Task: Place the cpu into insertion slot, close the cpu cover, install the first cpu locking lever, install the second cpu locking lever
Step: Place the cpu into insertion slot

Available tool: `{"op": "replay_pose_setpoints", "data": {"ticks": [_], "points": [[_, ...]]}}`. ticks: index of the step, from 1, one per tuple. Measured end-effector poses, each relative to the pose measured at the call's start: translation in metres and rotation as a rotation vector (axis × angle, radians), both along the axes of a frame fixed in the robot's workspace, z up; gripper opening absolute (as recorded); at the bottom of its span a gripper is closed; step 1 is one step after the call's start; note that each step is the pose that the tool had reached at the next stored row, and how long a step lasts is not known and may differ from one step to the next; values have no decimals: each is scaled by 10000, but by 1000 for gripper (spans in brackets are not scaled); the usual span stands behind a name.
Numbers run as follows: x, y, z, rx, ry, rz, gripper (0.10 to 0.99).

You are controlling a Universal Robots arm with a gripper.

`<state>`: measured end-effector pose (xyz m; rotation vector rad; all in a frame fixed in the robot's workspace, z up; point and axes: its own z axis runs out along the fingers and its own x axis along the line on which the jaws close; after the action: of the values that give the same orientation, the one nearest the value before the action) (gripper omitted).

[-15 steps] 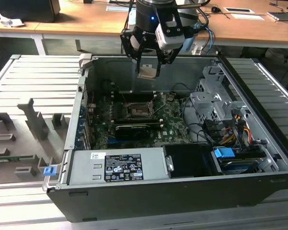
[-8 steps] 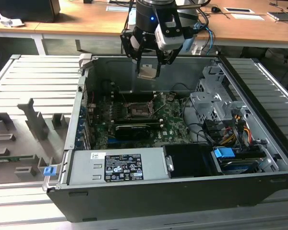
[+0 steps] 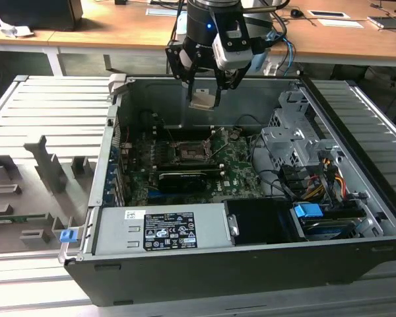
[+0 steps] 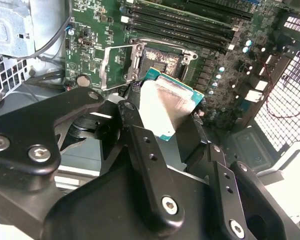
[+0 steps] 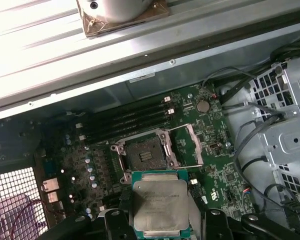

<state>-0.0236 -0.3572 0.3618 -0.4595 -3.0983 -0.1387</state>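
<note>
— While my pincer hangs above the open computer case, it is clenched on the cpu. A black finger presses on each of two opposite edges. The chip's pale metal top and green rim show in both wrist views.

— Where does the chip sit relative to the board?

— In the air, well apart from it. In the exterior view I carry it near the top of the case's far wall, with the green motherboard down on the case floor beneath.

— And the socket?

— The insertion slot lies open below the chip, a dark square inside a metal rim, its contact field uncovered. The cpu cover is swung off the slot and rests beside it, on the side toward the round coin battery. Long black memory slots run along another side of the socket.

— What lies farther out?

— In the exterior view a long black card crosses the board just on the camera's side of the slot. A grey power supply with a white-edged label sits against the case's front wall, toward the exterior view's left. A perforated metal drive cage with cables trailing from it stands on the exterior view's right, a blue clip in front of it. The case stands on a ribbed grey table, and a wooden desk runs behind it.
</note>
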Motion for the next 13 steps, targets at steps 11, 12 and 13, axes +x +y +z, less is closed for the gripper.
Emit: {"op": "replay_pose_setpoints", "data": {"ticks": [11, 12, 13], "points": [[0, 0, -14, 0, 0, -246, 529], [0, 0, -15, 0, 0, -269, 529], [0, 0, -15, -1, 1, -294, 529]]}}
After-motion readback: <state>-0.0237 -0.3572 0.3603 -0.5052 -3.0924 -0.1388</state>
